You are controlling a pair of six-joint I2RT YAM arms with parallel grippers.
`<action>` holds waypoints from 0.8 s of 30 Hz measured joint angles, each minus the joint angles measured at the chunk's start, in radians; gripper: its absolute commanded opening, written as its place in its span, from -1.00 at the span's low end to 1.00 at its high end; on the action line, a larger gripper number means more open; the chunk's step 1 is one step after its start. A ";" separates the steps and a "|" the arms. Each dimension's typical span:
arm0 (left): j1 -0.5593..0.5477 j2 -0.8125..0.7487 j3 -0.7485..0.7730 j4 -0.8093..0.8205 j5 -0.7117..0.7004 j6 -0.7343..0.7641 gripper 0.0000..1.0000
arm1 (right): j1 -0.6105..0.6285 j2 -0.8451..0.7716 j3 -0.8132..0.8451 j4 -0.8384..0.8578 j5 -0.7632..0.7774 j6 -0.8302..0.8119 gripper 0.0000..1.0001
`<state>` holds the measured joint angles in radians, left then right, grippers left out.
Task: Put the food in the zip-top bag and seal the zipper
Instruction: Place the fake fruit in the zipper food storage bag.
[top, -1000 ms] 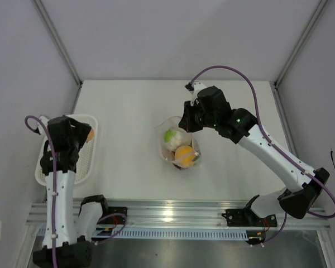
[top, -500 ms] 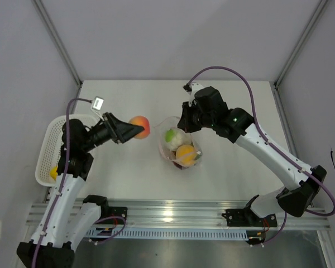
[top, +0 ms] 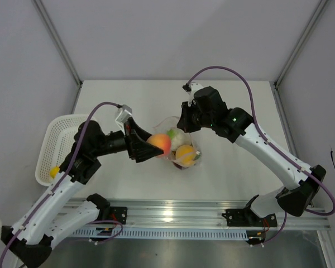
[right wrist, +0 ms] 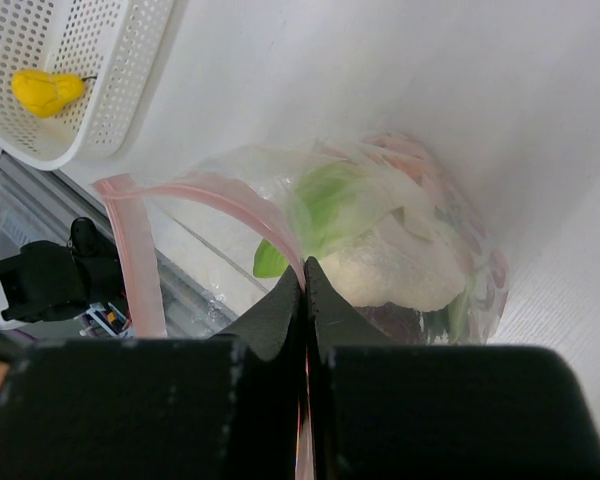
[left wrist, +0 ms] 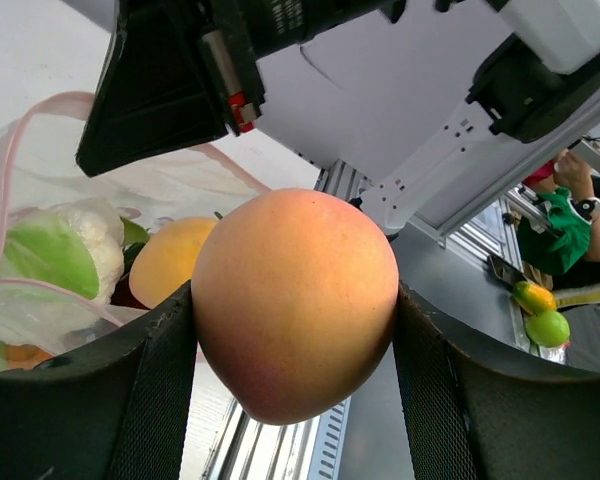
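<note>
from above, the left tool (top: 154,148) is clamped on an orange-red fruit (top: 161,144) at the near-left rim of the zip-top bag (top: 196,149). the right tool (top: 184,126), pressed together, pinches the far rim. open table (top: 128,106) lies beyond both.

left wrist: the fruit fills the jaws, with the bag mouth just ahead-left.

right wrist: the fingers (right wrist: 270,330) nip the pink zipper (right wrist: 140,270). a leafy piece (right wrist: 335,200) sits beyond them, and the basket (right wrist: 130,60) is well off to the left.

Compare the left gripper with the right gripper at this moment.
The left gripper stands wide, clamping a peach-coloured fruit; the right gripper is pinched shut on the zip-top bag at its mouth edge. The left gripper reaches in from the bag's left side, the right gripper from its far side. Both meet at the bag's open mouth.
</note>
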<state>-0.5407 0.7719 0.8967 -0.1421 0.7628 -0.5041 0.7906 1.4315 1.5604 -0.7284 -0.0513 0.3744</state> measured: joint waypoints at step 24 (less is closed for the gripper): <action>-0.152 0.311 0.115 -0.147 -0.359 0.045 0.45 | 0.005 0.000 0.029 -0.008 -0.011 0.018 -1.00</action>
<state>-0.6930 1.0832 1.0115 -0.2890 0.4038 -0.4591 0.7956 1.4315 1.5894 -0.7368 -0.0624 0.3923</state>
